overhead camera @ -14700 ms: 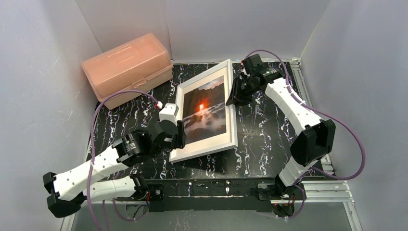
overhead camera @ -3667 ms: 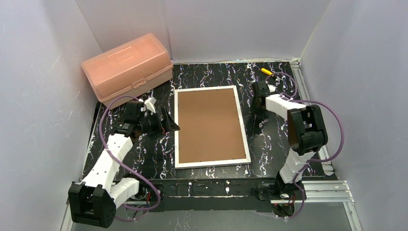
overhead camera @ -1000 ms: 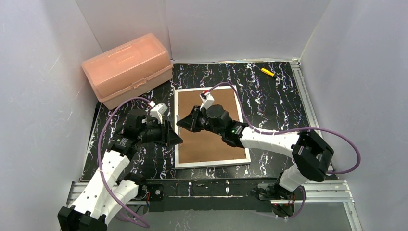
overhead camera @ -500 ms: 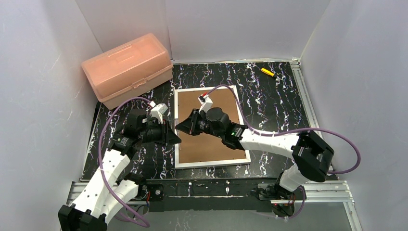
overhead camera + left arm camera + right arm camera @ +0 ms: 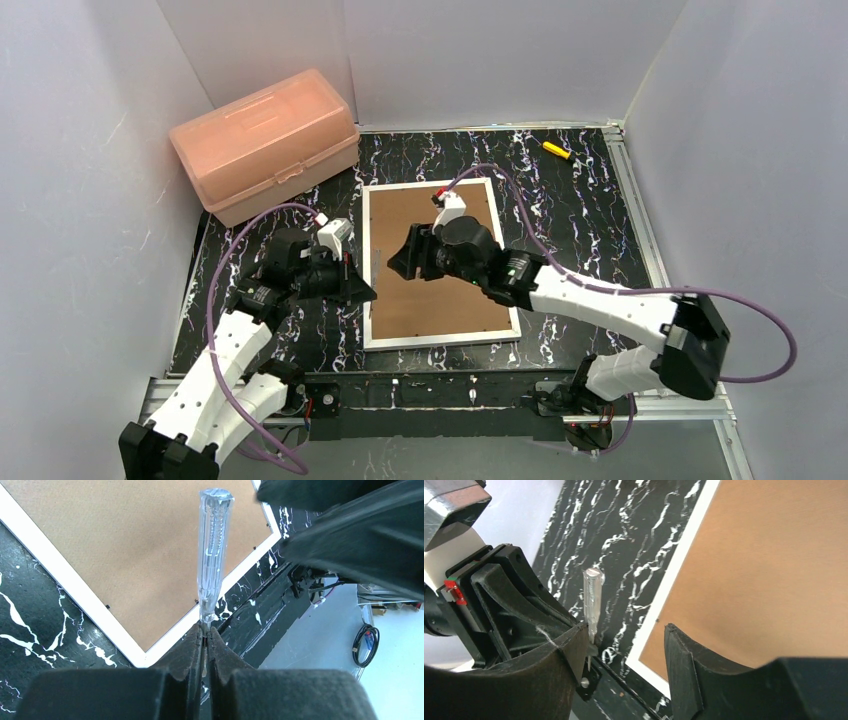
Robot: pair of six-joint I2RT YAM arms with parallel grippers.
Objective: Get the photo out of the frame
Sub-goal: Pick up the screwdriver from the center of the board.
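The frame (image 5: pixel 445 305) lies face down in the middle of the table, brown fibreboard back up inside a narrow white border. It also shows in the left wrist view (image 5: pixel 125 545) and the right wrist view (image 5: pixel 774 570). The photo is hidden under the backing. My left gripper (image 5: pixel 362 290) hovers at the frame's left edge. In its own view (image 5: pixel 205 630) it is shut on the metal shaft of a clear-handled screwdriver (image 5: pixel 212 545), handle pointing away. My right gripper (image 5: pixel 398 262) is open and empty above the backing, facing the left gripper. Its fingers (image 5: pixel 679 650) stand wide apart beside the screwdriver (image 5: pixel 591 602).
A pink plastic box (image 5: pixel 265 140) stands at the back left. A small yellow-handled tool (image 5: pixel 555 150) lies at the back right. White walls close in three sides. The black marbled table (image 5: pixel 570 230) shows to the right of the frame.
The frame, earlier tilted up showing the photo, lies face down. In the last half second my right gripper has drawn back a little to the right, away from the left gripper.
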